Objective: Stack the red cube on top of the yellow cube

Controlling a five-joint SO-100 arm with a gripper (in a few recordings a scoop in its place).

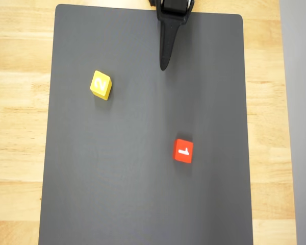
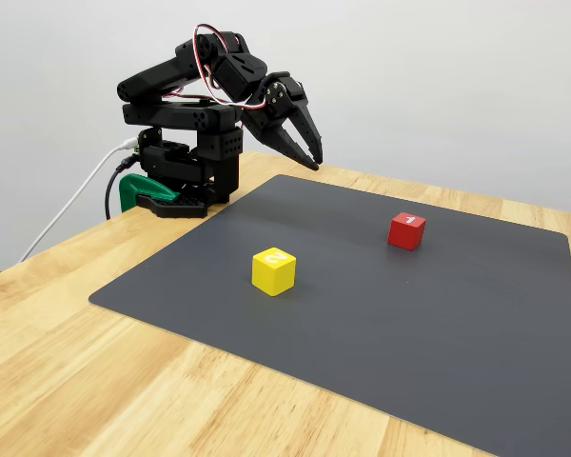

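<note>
**Claw idle at the back edge, both cubes loose on the mat**

You had the arm (image 2: 186, 114) folded back over its base, with the claw (image 2: 309, 152) hanging above the rear edge of the dark grey mat (image 2: 457, 324), empty and touching nothing. In the fixed view its two fingers sat close together, tips nearly meeting; from overhead they merged into one dark point (image 1: 163, 65), so you could call them together, holding nothing.

The red cube (image 2: 406, 230) sat flat on the mat, its white "1" facing up, well away from the claw. From overhead it lay right of centre (image 1: 183, 151). The yellow cube (image 2: 273, 270) also rested on the mat, "2" upward, toward the upper left in the overhead view (image 1: 101, 84). The two cubes stood well apart, neither stacked, and the mat lay on a wooden table (image 2: 95, 381)
</note>
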